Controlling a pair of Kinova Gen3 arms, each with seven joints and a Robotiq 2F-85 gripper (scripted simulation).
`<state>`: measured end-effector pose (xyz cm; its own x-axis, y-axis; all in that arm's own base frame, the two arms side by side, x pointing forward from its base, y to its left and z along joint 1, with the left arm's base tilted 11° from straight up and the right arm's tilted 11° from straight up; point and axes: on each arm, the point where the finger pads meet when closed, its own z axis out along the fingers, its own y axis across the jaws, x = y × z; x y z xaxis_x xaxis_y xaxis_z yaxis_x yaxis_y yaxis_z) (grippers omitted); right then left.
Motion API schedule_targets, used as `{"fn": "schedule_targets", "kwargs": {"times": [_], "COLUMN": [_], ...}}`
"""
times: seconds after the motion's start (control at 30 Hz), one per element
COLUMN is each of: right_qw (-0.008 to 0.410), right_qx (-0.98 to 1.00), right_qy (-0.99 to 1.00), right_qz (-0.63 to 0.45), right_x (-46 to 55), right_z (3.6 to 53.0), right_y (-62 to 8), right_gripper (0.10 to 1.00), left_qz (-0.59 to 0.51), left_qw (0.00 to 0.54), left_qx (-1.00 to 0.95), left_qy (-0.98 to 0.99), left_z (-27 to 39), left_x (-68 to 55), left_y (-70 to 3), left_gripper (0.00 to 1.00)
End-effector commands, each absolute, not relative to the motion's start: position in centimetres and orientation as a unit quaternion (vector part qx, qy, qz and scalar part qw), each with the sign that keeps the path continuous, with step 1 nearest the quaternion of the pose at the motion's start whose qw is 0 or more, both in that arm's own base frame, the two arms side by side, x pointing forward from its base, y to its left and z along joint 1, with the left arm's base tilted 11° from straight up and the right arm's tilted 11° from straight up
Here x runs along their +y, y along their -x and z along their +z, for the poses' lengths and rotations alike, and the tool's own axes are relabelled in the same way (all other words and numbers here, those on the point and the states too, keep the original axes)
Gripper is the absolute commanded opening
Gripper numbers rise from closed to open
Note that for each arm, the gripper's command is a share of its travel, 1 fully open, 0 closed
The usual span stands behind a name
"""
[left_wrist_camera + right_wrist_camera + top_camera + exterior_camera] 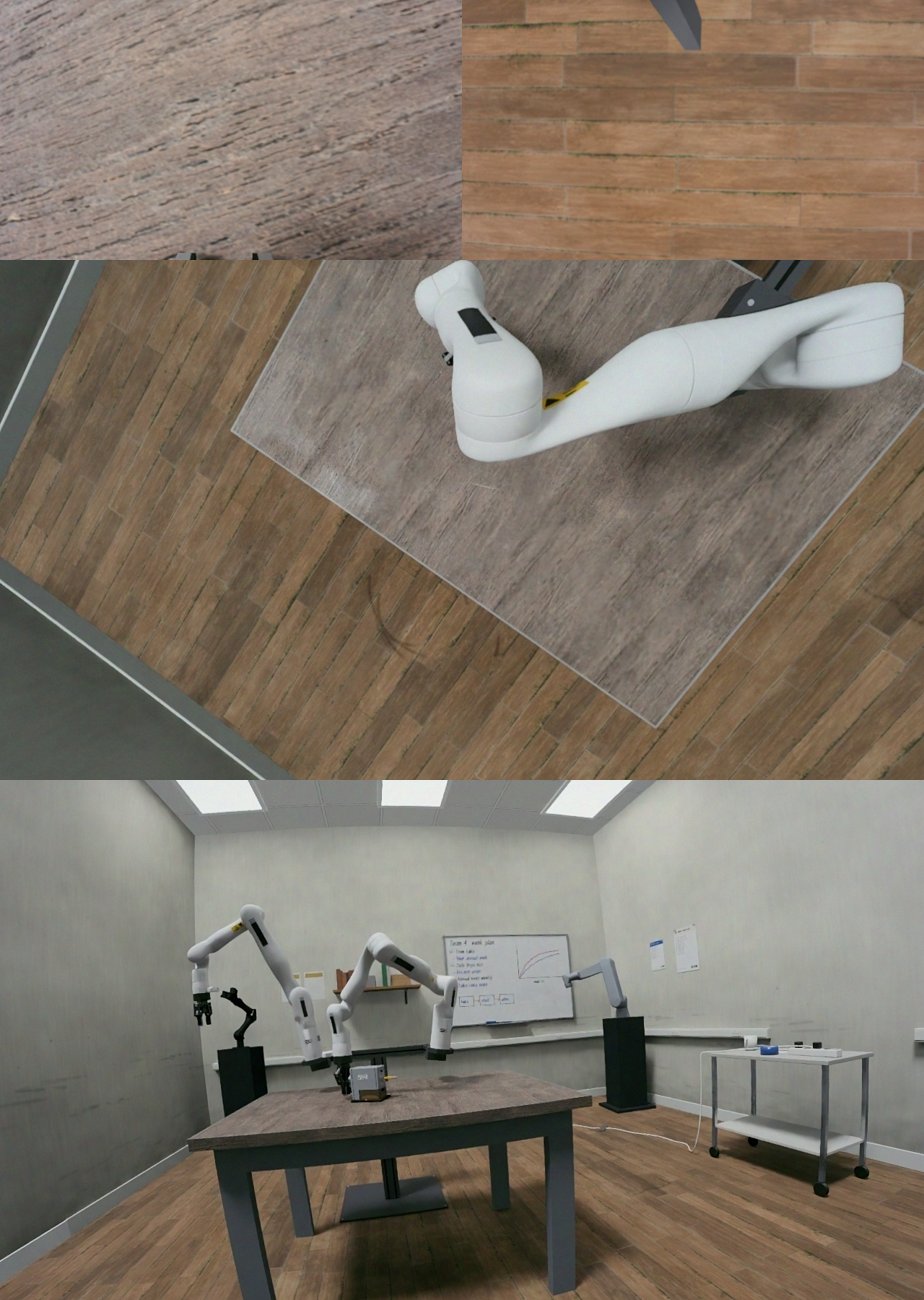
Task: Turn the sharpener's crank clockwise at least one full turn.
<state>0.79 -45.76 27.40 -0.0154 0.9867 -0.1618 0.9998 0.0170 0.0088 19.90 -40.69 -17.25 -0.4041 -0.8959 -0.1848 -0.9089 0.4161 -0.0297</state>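
Observation:
The grey sharpener point(367, 1079) stands on the table point(465, 1101) point(581, 518), with a yellow pencil point(390, 1077) sticking out of its right side in the exterior view. Its crank is on the other side, mostly hidden behind my left gripper point(344, 1090) point(224, 257), which points down low over the table. The left fingers stand a little apart and look shut on the crank's handle, though the handle itself is not clear in any view. My right gripper point(203, 1018) hangs open and empty, off the table and far from the sharpener. In the top view the sharpener is hidden.
The left arm point(497, 389) covers part of the table in the top view. A table leg point(687, 29) shows in the right wrist view. A black arm point(245, 1022) on a pedestal, a grey arm point(612, 985) and a white cart point(794, 1058) stand away from the table.

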Motion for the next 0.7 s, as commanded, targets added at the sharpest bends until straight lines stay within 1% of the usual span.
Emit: {"fn": "schedule_targets", "kwargs": {"times": [0.0, 0.67], "right_qw": [0.062, 0.062], "right_qx": [0.71, 0.71], "right_qy": [-0.699, -0.699], "right_qz": [-0.054, -0.054], "right_x": [-45.8, -45.8], "right_z": [27.5, 27.5], "right_y": [-0.8, -0.8], "right_gripper": [1.0, 1.0], "left_qz": [0.037, 0.037], "left_qw": [0.086, 0.086], "left_qx": [0.837, 0.837], "left_qy": [0.539, 0.539], "left_z": [-17.0, -15.3], "left_x": [-40.7, -40.3], "left_y": [-19.6, -18.0], "left_gripper": [0.099, 0.099]}}
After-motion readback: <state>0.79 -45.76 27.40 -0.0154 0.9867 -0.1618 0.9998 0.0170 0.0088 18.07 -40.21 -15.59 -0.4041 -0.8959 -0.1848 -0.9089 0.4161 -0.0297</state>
